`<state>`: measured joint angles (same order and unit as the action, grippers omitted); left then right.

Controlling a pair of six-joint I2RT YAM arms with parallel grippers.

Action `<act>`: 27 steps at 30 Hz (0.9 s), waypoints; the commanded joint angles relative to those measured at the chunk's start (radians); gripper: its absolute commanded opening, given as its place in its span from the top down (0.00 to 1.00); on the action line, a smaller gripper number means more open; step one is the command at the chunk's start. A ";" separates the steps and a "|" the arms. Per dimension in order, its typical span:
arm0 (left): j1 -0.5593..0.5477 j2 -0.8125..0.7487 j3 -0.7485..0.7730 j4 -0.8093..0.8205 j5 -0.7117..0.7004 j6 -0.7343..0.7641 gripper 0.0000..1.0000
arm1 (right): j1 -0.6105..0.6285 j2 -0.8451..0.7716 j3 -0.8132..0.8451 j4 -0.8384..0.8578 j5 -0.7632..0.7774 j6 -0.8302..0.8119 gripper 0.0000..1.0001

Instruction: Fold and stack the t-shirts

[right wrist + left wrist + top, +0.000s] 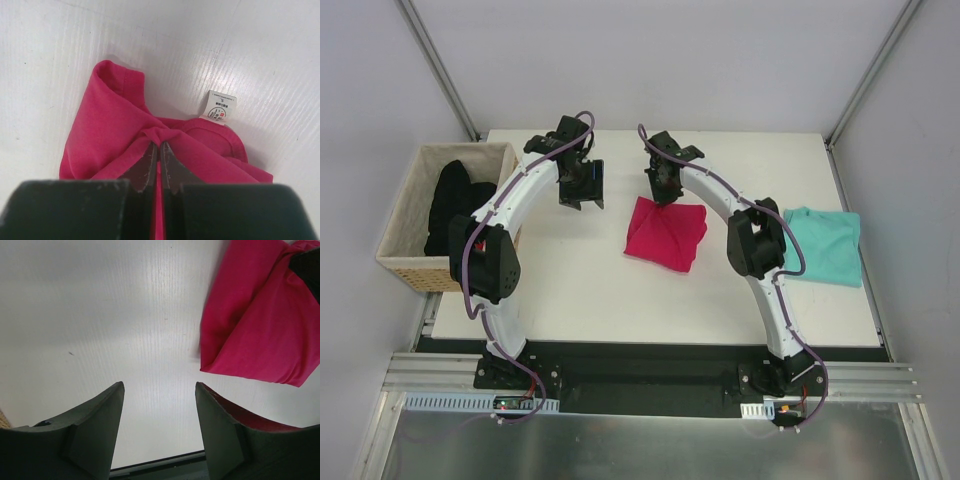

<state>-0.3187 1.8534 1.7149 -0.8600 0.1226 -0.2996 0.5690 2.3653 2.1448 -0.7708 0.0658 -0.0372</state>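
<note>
Guessing the right pincer (156, 145) has the pink shirt (665, 232) by its far edge?

Reply: yep, clamped tight on bunched cloth near the collar, mid-counter (580, 290). From there the shirt spreads toward the bases. The left pincer (159, 390) hangs wide open and empty, just left of it. The teal shirt (825, 245) lies well apart, far right.

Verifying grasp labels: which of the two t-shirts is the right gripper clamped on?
The magenta-pink t-shirt, the one with the white neck label; the right gripper is shut on its bunched cloth. The teal t-shirt lies apart, untouched.
</note>
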 commanded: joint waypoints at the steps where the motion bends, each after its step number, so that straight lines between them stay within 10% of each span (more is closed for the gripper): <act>1: 0.013 -0.029 0.041 -0.008 0.022 -0.003 0.41 | -0.001 -0.043 0.044 -0.021 0.025 -0.015 0.99; 27: 0.013 -0.042 0.028 -0.007 0.040 -0.018 0.42 | 0.065 -0.081 0.070 -0.024 -0.008 -0.082 0.99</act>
<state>-0.3187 1.8534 1.7264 -0.8593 0.1486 -0.3004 0.6270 2.3627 2.1902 -0.7967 0.0700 -0.0967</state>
